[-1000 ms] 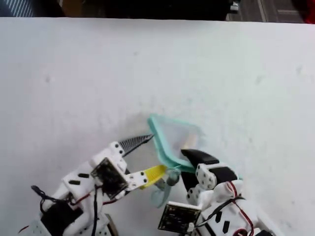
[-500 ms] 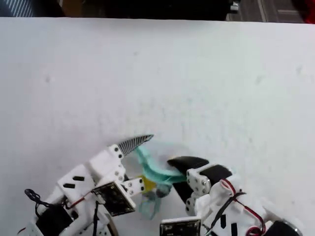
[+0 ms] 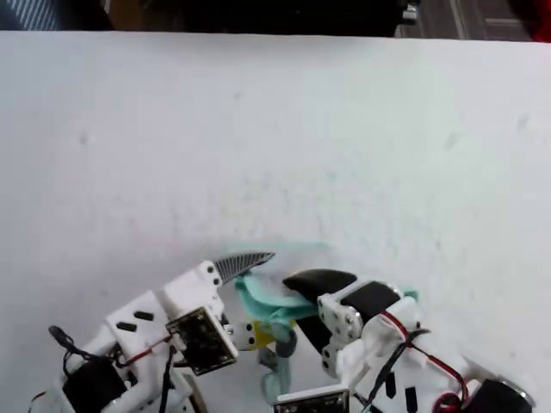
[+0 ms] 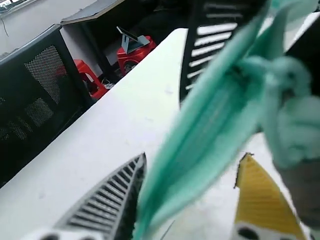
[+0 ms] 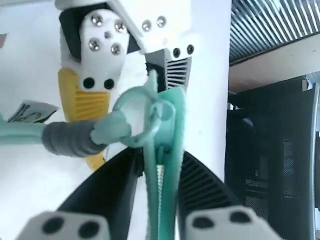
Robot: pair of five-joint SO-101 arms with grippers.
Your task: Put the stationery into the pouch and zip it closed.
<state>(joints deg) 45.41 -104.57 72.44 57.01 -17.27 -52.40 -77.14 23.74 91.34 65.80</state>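
Right gripper point(image 5: 160, 152) clamps the teal pouch point(image 3: 263, 297), on edge between both arms; left gripper point(image 4: 195, 160), jaws apart, straddles it, and closing beside the zip pull point(image 5: 107, 131) would likely bunch fabric, not zip.

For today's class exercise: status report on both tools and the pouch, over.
Right tool shut on pouch edge. Left tool open, straddling pouch. No obstruction seen.

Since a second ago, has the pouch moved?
Yes. In the high view the pouch has shifted slightly toward the near side, and now sits bunched up.
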